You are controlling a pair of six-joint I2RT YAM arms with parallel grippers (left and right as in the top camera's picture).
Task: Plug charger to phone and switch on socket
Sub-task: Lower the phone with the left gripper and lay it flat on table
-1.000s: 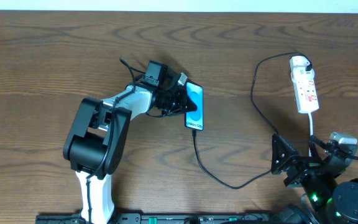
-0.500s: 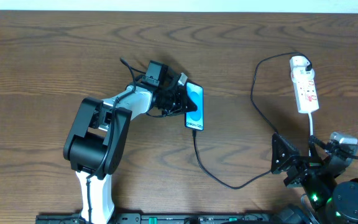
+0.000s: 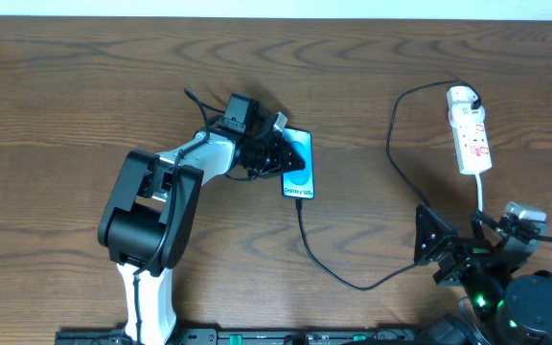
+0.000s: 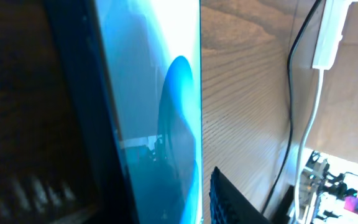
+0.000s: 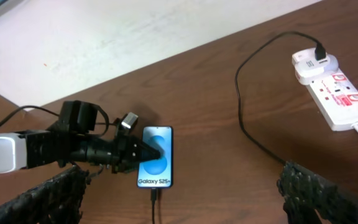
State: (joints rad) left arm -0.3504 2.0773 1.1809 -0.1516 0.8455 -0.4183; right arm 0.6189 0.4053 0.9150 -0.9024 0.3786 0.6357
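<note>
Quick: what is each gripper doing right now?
Left gripper: touching the phone; open or closed cannot be told.
Right gripper: open, holding nothing.

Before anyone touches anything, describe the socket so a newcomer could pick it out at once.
On the wooden table, look to the far right side. A narrow white power strip lies there, a white plug head at its far end. Its red switches set it apart from the thin black cable looping beside it and the blue-screened phone mid-table.

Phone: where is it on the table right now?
Overhead view: the phone lies near the table's middle, partly under the left claw's tips, with the black cable running from its near end.
</note>
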